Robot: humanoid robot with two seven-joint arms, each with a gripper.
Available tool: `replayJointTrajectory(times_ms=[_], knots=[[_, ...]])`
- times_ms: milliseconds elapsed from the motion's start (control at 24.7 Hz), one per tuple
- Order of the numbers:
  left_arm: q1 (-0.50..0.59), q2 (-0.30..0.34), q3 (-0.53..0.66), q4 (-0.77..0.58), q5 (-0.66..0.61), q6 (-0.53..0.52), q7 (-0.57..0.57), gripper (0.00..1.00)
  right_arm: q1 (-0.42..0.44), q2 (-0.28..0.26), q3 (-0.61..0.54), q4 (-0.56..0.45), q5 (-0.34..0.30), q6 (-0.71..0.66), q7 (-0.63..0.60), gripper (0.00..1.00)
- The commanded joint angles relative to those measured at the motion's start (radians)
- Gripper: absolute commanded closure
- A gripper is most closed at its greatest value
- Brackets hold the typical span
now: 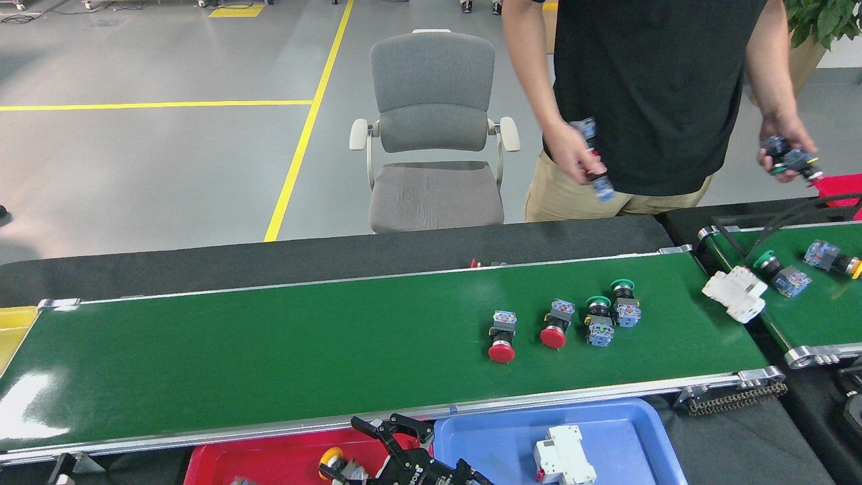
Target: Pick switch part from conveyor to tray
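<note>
The conveyor (269,343) carries several switch parts: two red-capped ones (502,338) (555,328) and two green-capped ones (598,322) (625,304), all right of centre. My right gripper (350,448) hangs at the bottom edge over the red tray (269,458), partly cut off. Its fingers (367,426) stand spread, open. A yellow-capped switch part (333,459) lies in the red tray between them. The left gripper is out of view.
A blue tray (619,431) holding a white breaker (562,461) sits right of the red tray. A second green belt (821,310) at right carries a breaker (735,294) and switches. A person (646,94) stands behind, parts in both hands. Grey chair (434,135), yellow tray (13,330) at left.
</note>
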Motion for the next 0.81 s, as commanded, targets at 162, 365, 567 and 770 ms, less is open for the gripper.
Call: replayJointTrajectory(times_ms=[162,365,567,770], knots=[[-0.002,0.005,0.005,-0.015,0.0,0.0,0.003,0.0,0.067,0.029,-0.223,-0.045,-0.022,0.136,-0.012,0.0],[0.001,0.003,0.006,-0.015,0.0,-0.002,0.003,0.0,0.177,0.037,-0.367,-0.13,-0.025,0.435,-0.023,0.0],[0.001,0.003,0.005,-0.016,0.0,-0.002,0.003,0.0,0.23,0.041,-0.501,-0.134,-0.02,0.488,-0.017,0.0],[-0.008,0.008,-0.017,-0.016,0.0,-0.002,0.002,0.0,0.177,0.035,-0.45,-0.11,0.018,0.574,-0.011,0.0]])
